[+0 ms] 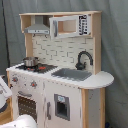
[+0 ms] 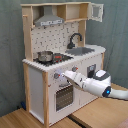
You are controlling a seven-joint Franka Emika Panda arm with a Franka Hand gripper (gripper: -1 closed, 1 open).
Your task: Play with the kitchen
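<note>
stands upright in both exterior views, the kitchen [image 1: 55, 75] of white panels and light wood, on a wooden floor [image 2: 95, 116] before a grey curtain [image 2: 10, 45]. carries up top a silver hood [image 1: 37, 29], beside it toward the first exterior view's right a cabinet with a windowed door [image 1: 70, 26] open; in the second exterior view shows an upper door [image 2: 97, 11] swung open at the second exterior view's right. backed by a white tiled panel [image 1: 57, 50]. on the worktop: a small metal pot [image 2: 45, 56] sitting on the red-ringed hob [image 2: 57, 58], next to it the grey sink [image 1: 71, 74] with the black faucet [image 1: 83, 59] arching over it. below the hob a row of knobs [image 2: 56, 76] and under them the oven door [image 2: 63, 96] with its window, closed.

reaches in from the second exterior view's right the white arm [image 2: 100, 84], stretched level toward the front panel. tool [image 2: 66, 75] held in front of the panel just under the worktop edge, beside the knobs and above the oven door; cannot tell how far apart its fingers stand, nor whether anything is held. in the first exterior view only white parts of the arm [image 1: 20, 121] peek in at the bottom and left edges, low before the oven front
</note>
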